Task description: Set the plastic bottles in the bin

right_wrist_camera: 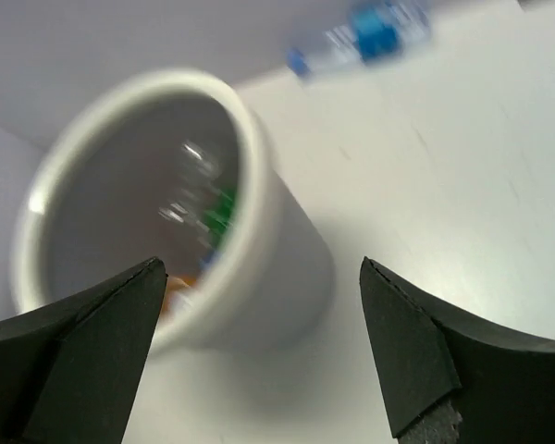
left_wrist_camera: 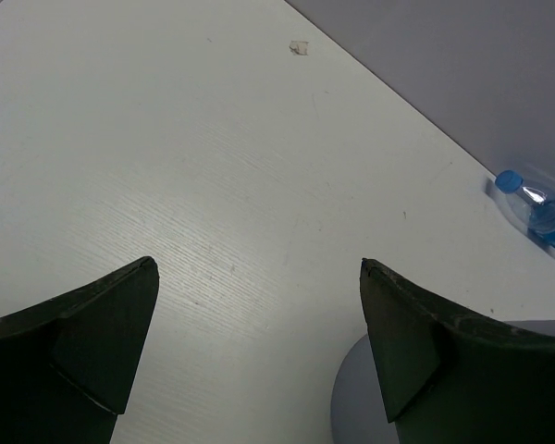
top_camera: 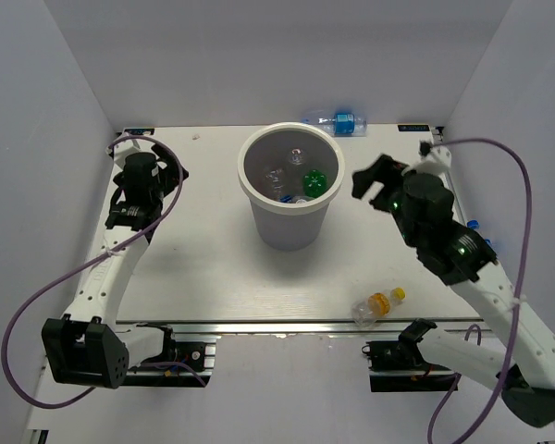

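Observation:
The white bin (top_camera: 255,198) stands mid-table with a green bottle (top_camera: 314,181) and clear bottles (top_camera: 277,178) inside. A clear bottle with a blue label (top_camera: 338,120) lies behind the bin by the back wall. A clear bottle with a yellow cap (top_camera: 377,306) lies near the front edge. My right gripper (top_camera: 377,178) is open and empty, raised just right of the bin; its view shows the bin (right_wrist_camera: 259,240), the green bottle (right_wrist_camera: 222,208) and the blue-label bottle (right_wrist_camera: 370,37). My left gripper (top_camera: 153,159) is open and empty over the far left table; its view shows the blue-label bottle (left_wrist_camera: 536,208) and the bin wall (left_wrist_camera: 351,412).
A small white scrap (left_wrist_camera: 299,46) lies on the table near the back wall. A small blue thing (top_camera: 473,224) peeks out beside the right arm at the table's right edge. White walls close in the table on three sides.

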### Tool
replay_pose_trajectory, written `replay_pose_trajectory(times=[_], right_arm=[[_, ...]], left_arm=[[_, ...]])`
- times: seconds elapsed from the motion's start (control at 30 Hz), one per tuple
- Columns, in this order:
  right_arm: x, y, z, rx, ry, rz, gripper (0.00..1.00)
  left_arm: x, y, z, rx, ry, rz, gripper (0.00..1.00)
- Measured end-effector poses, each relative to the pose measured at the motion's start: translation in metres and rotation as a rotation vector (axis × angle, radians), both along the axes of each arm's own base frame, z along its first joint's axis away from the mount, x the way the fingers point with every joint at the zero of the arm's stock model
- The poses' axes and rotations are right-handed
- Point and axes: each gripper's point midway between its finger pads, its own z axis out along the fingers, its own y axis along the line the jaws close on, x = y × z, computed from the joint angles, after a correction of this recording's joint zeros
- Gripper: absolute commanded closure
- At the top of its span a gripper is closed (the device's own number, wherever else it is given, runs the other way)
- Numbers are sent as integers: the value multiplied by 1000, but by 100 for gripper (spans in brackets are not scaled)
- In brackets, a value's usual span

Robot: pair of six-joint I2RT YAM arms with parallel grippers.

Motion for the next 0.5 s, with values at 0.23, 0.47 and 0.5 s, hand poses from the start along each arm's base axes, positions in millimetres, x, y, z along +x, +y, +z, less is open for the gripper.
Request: replay_pose_trajectory(times=[0.23,0.47,0.5], right_arm=[[-75,-49,-141,-11,496,-167,11],[-133,-56,-229,-39,892,-248,11],[-141,-57,-242,-37,939,-258,11]], left_arm=[[10,11,1,-31,-33,9,2],[20,9,-3,-65,-61,-16,2],[21,9,-7,-69,-57,-17,2]])
